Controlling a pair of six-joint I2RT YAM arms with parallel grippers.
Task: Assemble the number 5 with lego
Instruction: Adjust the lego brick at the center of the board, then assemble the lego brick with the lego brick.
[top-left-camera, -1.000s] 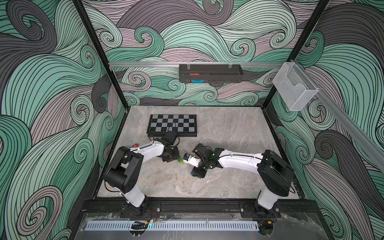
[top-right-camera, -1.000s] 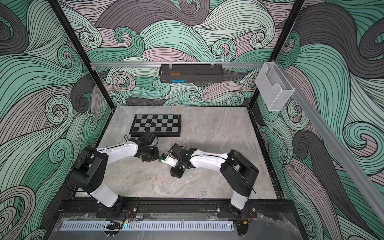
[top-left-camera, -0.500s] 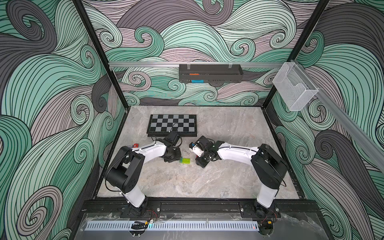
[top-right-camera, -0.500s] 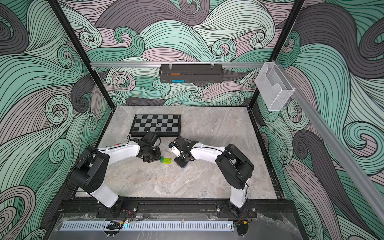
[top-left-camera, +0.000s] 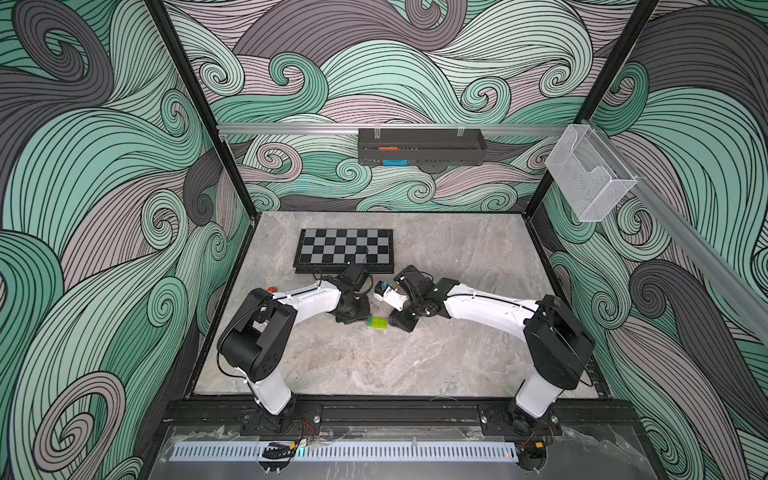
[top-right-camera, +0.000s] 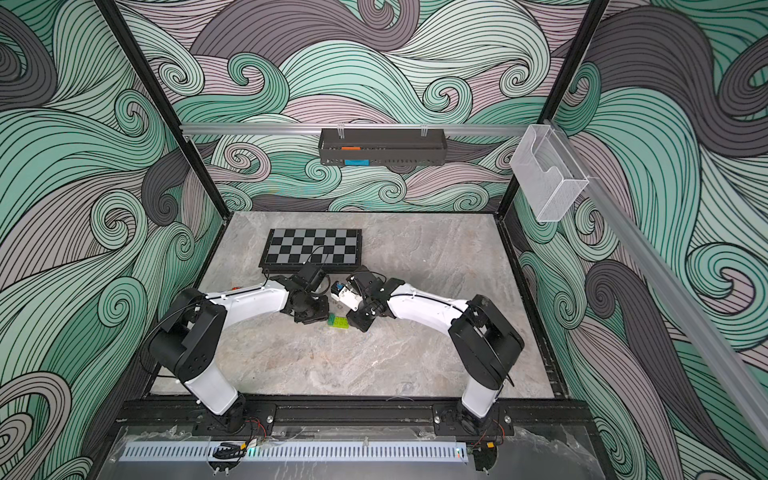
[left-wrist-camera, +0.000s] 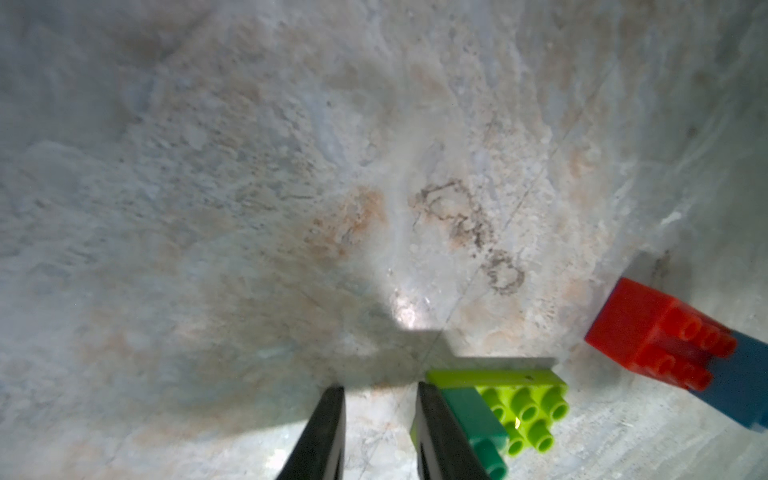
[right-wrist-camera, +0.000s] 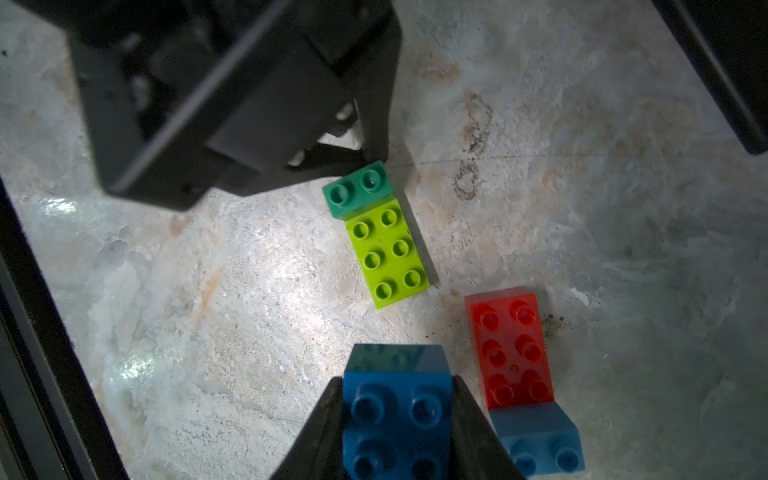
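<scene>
A lime-green lego brick (right-wrist-camera: 388, 251) lies flat on the table, showing in both top views (top-left-camera: 377, 323) (top-right-camera: 338, 322). A tiny dark-green brick (right-wrist-camera: 357, 189) sits on one end of it. My left gripper (left-wrist-camera: 380, 390) stands just beside that end, jaws slightly open over bare table, one finger (left-wrist-camera: 436, 432) against the dark-green brick (left-wrist-camera: 473, 419). My right gripper (right-wrist-camera: 397, 380) is shut on a dark-blue brick (right-wrist-camera: 397, 411) held above the table. A red brick (right-wrist-camera: 511, 349) joined to a light-blue brick (right-wrist-camera: 540, 436) lies beside it. No assembled number 5 shows.
A black-and-grey checkered board (top-left-camera: 345, 251) lies behind both grippers. A black shelf (top-left-camera: 419, 145) hangs on the back wall with orange and cyan pieces. A clear bin (top-left-camera: 590, 178) hangs on the right wall. The left gripper's body (right-wrist-camera: 232, 91) stands close to the right gripper.
The right arm swung away from the left gripper toward the back. The lime brick now lies uncovered between the grippers. The left arm has hardly moved.
</scene>
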